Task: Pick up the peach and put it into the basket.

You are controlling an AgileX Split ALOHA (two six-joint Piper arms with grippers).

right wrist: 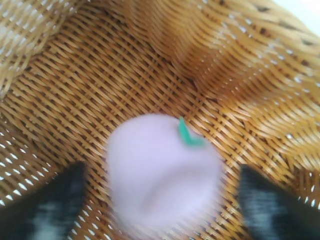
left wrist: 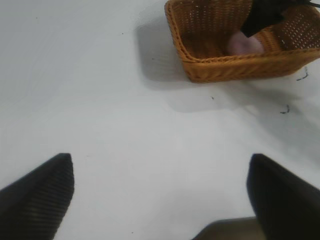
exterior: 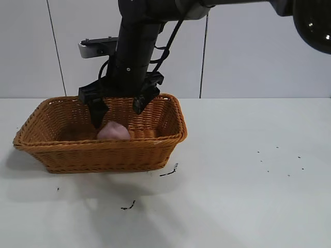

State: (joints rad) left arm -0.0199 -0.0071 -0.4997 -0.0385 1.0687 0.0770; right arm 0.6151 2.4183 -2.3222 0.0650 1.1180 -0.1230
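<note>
Right claw (exterior: pixel 120 109) spread, over peach (exterior: pixel 114 132) resting in basket (exterior: pixel 155 157). Lift straight up, clear of rim. Left claw (left wrist: pixel 160 192) spread, parked above table (left wrist: pixel 100 100).

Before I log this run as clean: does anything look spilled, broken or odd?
Only small dark specks scattered on the table in front of the basket. The peach lies inside, intact, between the right pincer's open fingers.
</note>
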